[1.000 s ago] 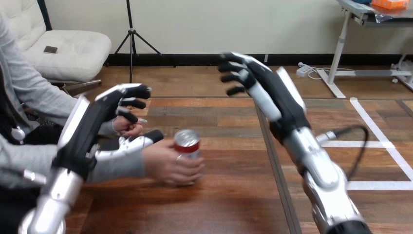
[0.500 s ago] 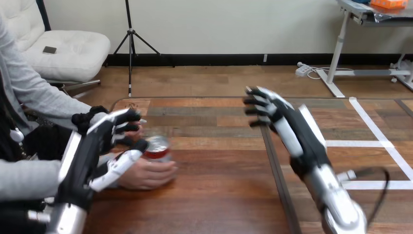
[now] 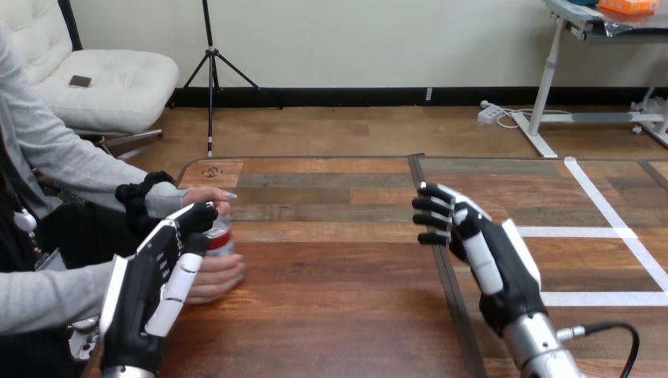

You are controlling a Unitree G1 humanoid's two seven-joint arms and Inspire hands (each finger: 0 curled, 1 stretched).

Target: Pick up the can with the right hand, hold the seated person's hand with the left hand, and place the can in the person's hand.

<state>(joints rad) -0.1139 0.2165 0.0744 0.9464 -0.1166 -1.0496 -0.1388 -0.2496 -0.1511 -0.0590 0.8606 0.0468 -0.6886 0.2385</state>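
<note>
Left robot hand (image 3: pixel 146 291), released, hovers beside the person's hand (image 3: pixel 217 277) gripping a silver-red can (image 3: pixel 221 239); right robot hand (image 3: pixel 492 264) released.

My head camera faces forward and down over the table (image 3: pixel 339 315); left hand (image 3: pixel 143 290) and right hand (image 3: pixel 496 260) loom close.

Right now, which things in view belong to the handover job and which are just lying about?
Job: red-and-silver can; person's nearer hand on it; robot's left hand beside them; robot's right hand, apart, holding nothing.
Not the job: person's farther hand behind the can; brown wooden table underneath.
</note>
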